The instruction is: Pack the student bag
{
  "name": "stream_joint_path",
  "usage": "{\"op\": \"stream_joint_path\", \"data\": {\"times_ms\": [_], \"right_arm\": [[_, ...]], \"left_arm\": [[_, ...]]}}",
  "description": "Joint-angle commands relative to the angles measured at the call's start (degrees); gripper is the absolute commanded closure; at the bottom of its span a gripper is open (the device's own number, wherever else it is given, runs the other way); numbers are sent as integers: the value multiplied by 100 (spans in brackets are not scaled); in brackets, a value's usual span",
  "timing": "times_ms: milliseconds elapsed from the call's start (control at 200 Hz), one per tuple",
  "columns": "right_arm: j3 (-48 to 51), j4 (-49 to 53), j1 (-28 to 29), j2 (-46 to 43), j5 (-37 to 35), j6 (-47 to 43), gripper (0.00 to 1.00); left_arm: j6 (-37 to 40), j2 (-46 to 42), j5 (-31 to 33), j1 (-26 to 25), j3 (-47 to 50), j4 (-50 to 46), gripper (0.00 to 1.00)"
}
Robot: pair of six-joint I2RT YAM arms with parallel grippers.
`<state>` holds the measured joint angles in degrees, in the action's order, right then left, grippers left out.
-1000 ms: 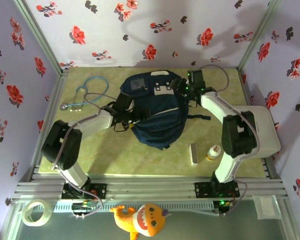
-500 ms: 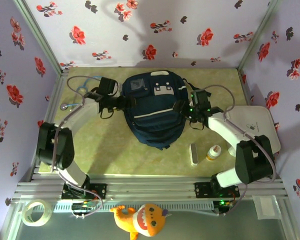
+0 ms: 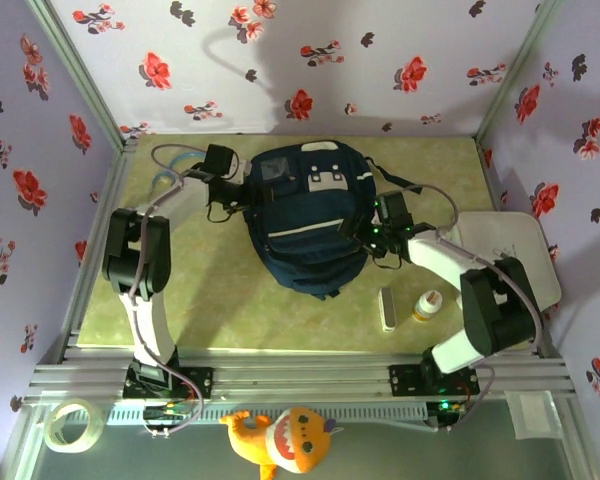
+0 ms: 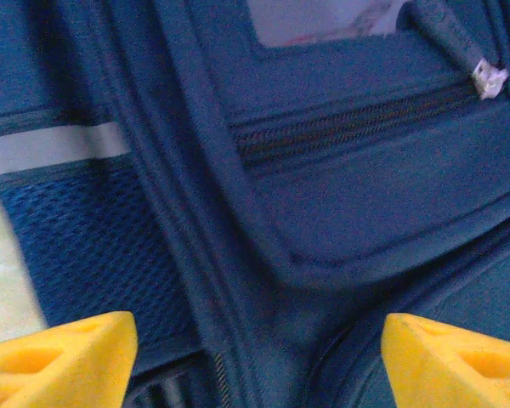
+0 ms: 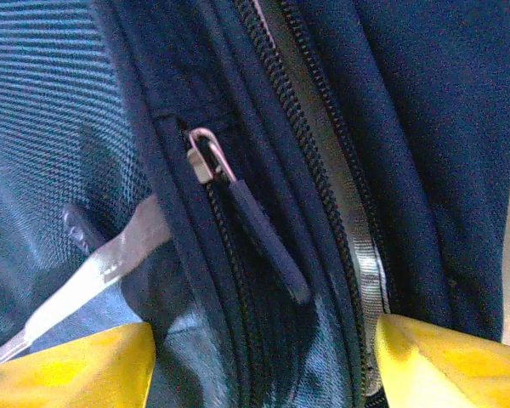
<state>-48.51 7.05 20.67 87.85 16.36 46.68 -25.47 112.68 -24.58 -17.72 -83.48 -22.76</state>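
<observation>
Though overhead shows the student bag [image 3: 310,230], right wrist resolves its zipper [image 5: 302,127].

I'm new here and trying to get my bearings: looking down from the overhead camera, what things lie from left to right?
tape roll → student bag → white stick-shaped item → small yellow bottle → white rounded case

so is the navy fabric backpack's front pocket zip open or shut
Shut: on the navy fabric backpack, the left wrist view shows the pocket zip teeth meshed along the visible run, white pull at its end.
</observation>
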Motion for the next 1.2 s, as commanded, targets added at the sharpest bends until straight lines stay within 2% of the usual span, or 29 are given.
{"op": "stream_joint_path", "data": {"times_ms": [0,195,440,560,720,970,1195], "right_arm": [[-375,-277,-136,419,17,-272,32],[-1239,-216,-290,1140,137,-893,34],[-2398,-89,-383,2097,149,-1353,35],[-2799,-20,-456,2337,135,-1370,35],[-2897,43,-512,2227,175,-1379,35],[-2694,406,-524,1702,-17,-1588,35],[-2436,590,-522,1236,-42,-1565,34]], "left_arm": [[-501,264,-759,-8,-137,302,29],[-871,58,-1192,-187,308,763,31],[-1030,-783,-1216,-473,1367,1388,32],[-861,-1094,-1156,-498,1853,1727,32],[-528,-1212,-1128,-509,2074,1701,33],[-456,-1412,-910,-497,2284,1951,38],[318,-1629,-356,-412,2538,1924,38]]}}
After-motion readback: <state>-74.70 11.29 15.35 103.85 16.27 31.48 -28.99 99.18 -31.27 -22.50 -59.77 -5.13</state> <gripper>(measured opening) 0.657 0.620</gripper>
